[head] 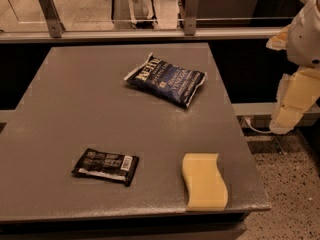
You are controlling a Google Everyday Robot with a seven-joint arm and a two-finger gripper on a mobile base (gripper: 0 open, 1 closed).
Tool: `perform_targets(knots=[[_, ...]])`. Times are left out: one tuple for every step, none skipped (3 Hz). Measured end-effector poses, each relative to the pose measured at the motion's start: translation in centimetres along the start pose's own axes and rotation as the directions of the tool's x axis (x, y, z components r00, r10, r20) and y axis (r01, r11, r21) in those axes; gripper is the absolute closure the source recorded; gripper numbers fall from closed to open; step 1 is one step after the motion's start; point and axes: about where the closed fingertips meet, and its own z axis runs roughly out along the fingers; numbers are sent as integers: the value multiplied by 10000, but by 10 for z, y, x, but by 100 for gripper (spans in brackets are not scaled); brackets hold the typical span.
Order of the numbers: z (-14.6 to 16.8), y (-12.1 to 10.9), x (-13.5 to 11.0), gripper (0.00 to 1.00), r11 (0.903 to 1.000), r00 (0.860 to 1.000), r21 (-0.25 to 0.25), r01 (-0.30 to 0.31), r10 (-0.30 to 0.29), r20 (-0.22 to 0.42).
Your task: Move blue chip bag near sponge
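Note:
The blue chip bag [166,80] lies flat on the grey table [75,109], toward the back and right of centre, its white lettering facing up. The pale yellow sponge [204,180] lies at the table's front right corner, well apart from the bag. My gripper [286,120] hangs off the table's right side, beyond the edge and level with the bag, at the end of the white arm [306,31]. It holds nothing that I can see and touches neither object.
A small flat black wrapper with a white label [106,166] lies at the front left. A railing with metal posts [190,9] runs behind the table. Speckled floor [290,194] lies to the right.

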Motion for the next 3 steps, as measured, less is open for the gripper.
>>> perform_targets(knots=[[0, 0, 0, 0, 10000, 10000, 2, 0, 0, 1], [34, -30, -10, 0, 9999, 9999, -88, 51, -50, 99], [105, -91, -46, 0, 9999, 9990, -113, 112, -107, 438]])
